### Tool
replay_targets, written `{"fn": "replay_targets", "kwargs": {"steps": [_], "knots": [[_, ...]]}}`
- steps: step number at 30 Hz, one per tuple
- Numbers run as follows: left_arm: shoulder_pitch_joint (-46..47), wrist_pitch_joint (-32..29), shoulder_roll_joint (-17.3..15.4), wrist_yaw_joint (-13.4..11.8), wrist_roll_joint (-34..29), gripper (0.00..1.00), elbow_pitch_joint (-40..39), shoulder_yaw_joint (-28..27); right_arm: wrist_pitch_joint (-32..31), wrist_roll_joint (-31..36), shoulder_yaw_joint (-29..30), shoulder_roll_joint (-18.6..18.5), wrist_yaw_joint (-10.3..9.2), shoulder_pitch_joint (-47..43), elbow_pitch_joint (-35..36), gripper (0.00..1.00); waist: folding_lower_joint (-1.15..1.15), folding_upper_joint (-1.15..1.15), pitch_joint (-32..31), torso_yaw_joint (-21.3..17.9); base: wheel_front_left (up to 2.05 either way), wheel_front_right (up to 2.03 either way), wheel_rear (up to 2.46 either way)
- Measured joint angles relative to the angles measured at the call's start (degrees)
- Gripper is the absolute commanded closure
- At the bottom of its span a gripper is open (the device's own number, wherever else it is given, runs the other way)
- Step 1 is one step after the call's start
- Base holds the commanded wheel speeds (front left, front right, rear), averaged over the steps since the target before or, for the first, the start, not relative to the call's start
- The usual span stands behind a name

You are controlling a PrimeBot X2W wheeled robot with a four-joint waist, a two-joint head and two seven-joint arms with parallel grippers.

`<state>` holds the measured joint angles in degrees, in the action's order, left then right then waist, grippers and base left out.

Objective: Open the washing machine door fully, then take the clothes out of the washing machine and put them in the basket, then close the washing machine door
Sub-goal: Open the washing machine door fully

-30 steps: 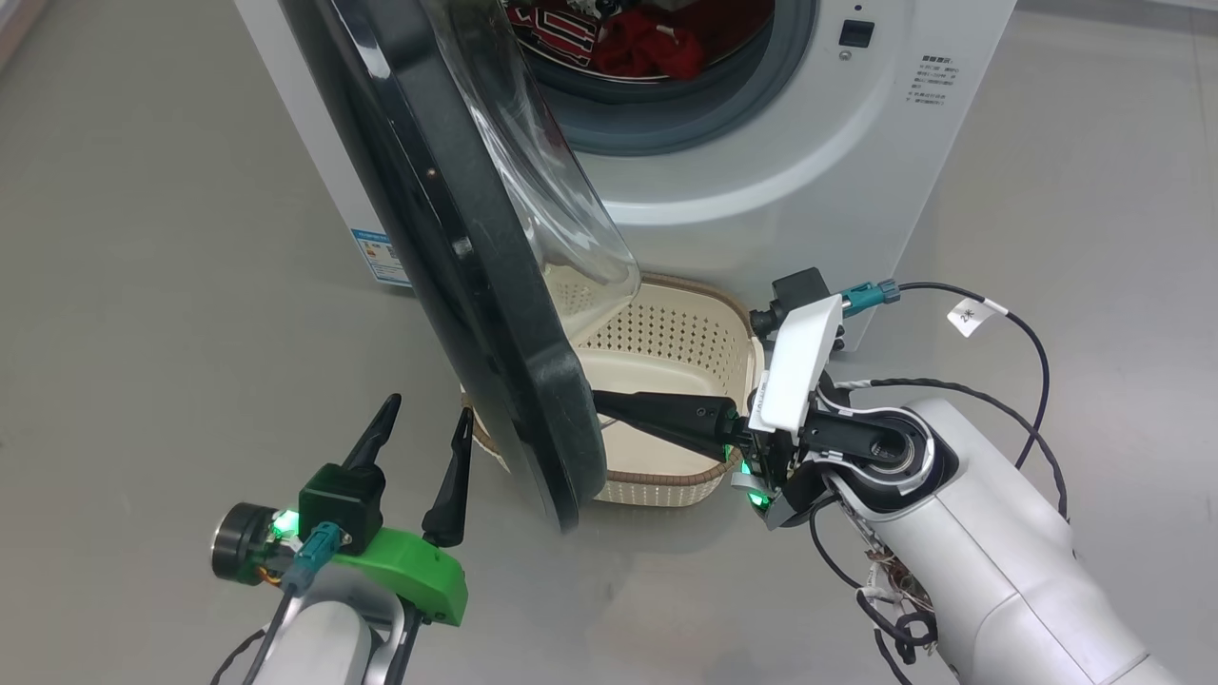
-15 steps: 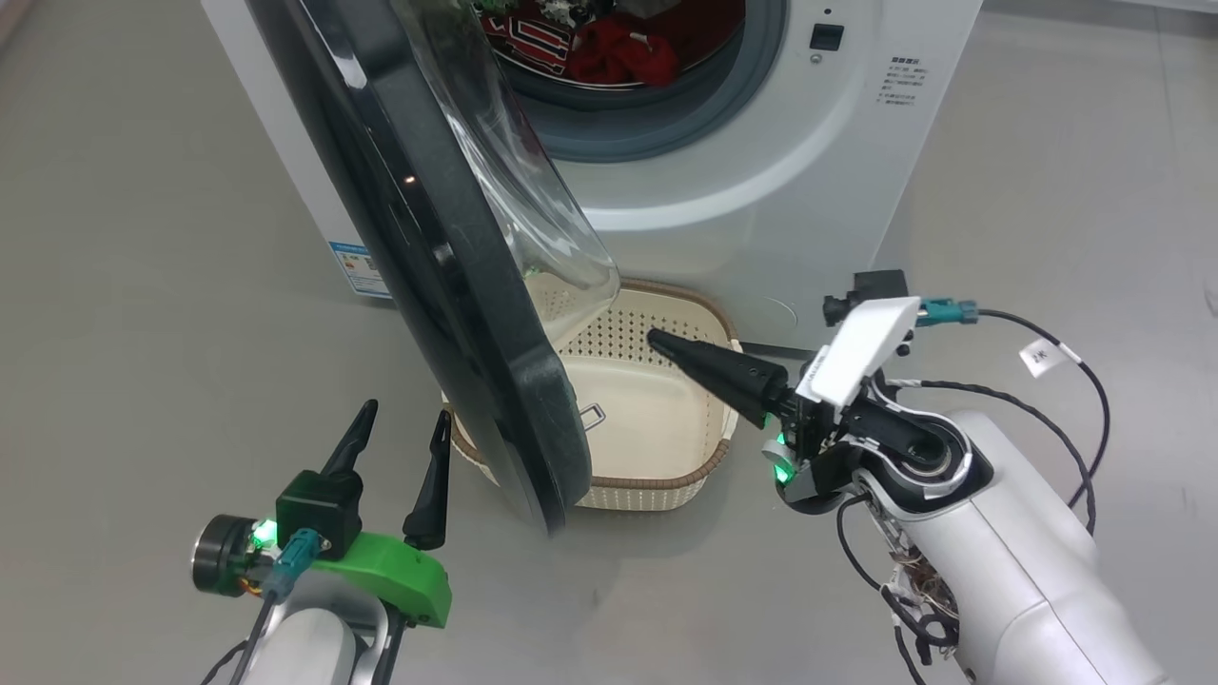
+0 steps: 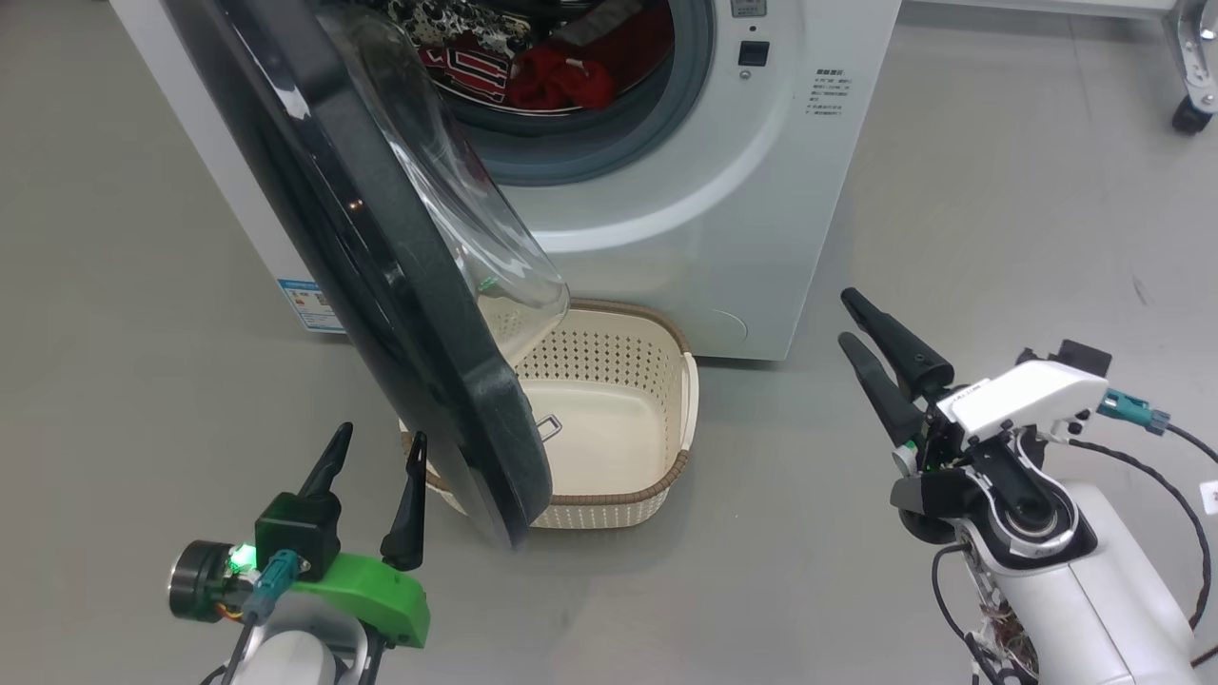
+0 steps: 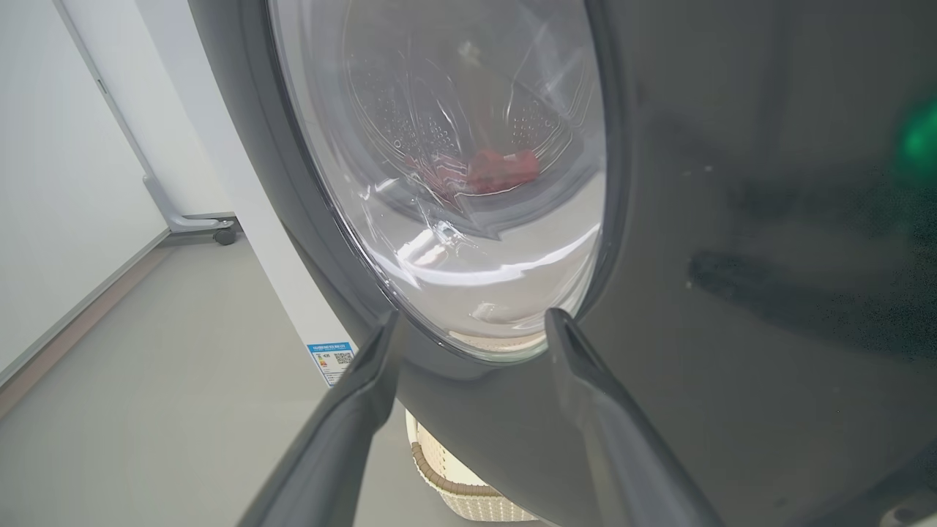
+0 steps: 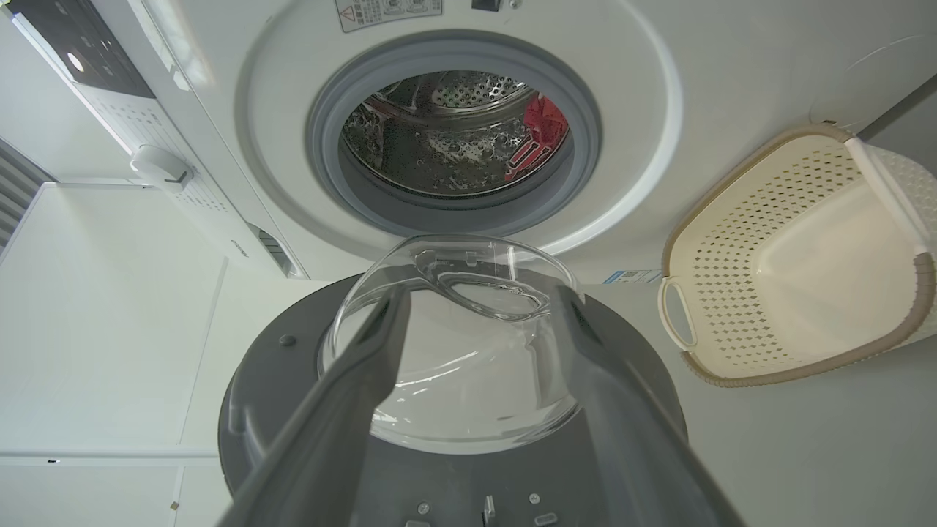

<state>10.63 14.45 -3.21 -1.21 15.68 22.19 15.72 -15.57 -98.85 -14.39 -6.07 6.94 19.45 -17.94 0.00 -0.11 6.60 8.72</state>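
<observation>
1. The right arm [image 3: 1075, 590] just let go of the door's [image 3: 381, 266] edge and backed off to the right. Its jaws went from pinched shut to spread wide, holding nothing. The camera shifted too.
2. The left arm [image 3: 366, 590] has its jaws wide open and empty, just beside the door's outer face.
3. The door hangs partway out over the basket [image 3: 618, 362], which is on the floor against the washing machine [image 3: 666, 209]. I'd say it needs more swing.
4. The red clothes [image 3: 552, 81] are in the drum, but its top is cut off, so I can't tell how many. The door hides the basket's left side.
</observation>
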Motion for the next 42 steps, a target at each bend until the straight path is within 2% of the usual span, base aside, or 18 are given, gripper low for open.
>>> {"fn": "replay_targets", "kwargs": {"steps": [3, 6, 14, 16, 19, 22, 32, 35, 42], "knots": [[-0.3, 0.0, -0.19, -0.01, -0.05, 0.0, -0.13, -0.37, 3.16, 2.32, 0.68, -0.69, 0.0, -2.27, 0.58, 0.0, 0.0, 0.0, -0.41, -0.77, 0.0, 0.0, 0.0], [-0.76, -0.01, -0.46, 0.0, -0.07, 0.0, -0.18, -0.57, 7.26, 7.4, 0.7, -2.45, 0.0, -4.02, 0.57, 0.0, 0.0, 0.0, -0.85, -1.48, 0.0, 0.0, 0.0], [-2.02, -0.01, -0.64, 0.0, -0.15, 0.0, -0.13, -0.68, 18.56, 24.55, -1.44, -8.8, 0.03, -8.27, 0.03, 0.0, 0.0, 0.0, -2.27, -2.77, 0.0, 0.0, 0.0], [-2.5, -0.01, -0.77, 0.0, -0.15, 0.0, -0.12, -0.68, 22.96, 32.04, -2.83, -11.13, -0.09, -9.46, 0.05, 0.0, 0.0, 0.0, -2.67, -3.17, 0.0, 0.0, 0.0], [-2.53, -0.01, -0.77, 0.0, -0.25, 0.0, -0.13, -0.63, 27.59, 40.19, -4.02, -14.57, -1.94, -9.76, 0.15, 0.0, 0.0, 0.0, -2.8, -3.36, 0.0, 0.0, 0.0], [-2.56, -0.01, -0.77, 0.0, -0.26, 0.0, -0.14, -0.65, 31.39, 45.46, -4.61, -16.18, -4.21, -9.99, 0.52, 0.0, 0.0, 0.0, -2.84, -3.5, 0.0, 0.0, 0.0], [-2.75, -0.01, -0.77, 0.0, -0.26, 0.0, -0.25, -0.83, 30.75, 59.2, -5.2, -18.12, -11.8, -11.71, 4.66, 0.0, 0.0, 0.0, -2.71, -4.0, 0.0, 0.0, 0.0], [-2.76, -0.01, -0.77, 0.01, -0.26, 0.0, -0.29, -0.88, 30.72, 61.18, -5.32, -17.95, -12.67, -12.4, 5.66, 0.0, 0.0, 0.0, -2.7, -4.1, 0.0, 0.0, 0.0], [-2.88, -0.01, -0.77, 0.01, -0.26, 0.0, -0.37, -1.05, 30.43, 65.3, -3.71, -14.14, -13.15, -16.05, 9.11, 0.0, 0.0, 0.0, -2.76, -4.54, 0.0, 0.0, 0.0]]}}
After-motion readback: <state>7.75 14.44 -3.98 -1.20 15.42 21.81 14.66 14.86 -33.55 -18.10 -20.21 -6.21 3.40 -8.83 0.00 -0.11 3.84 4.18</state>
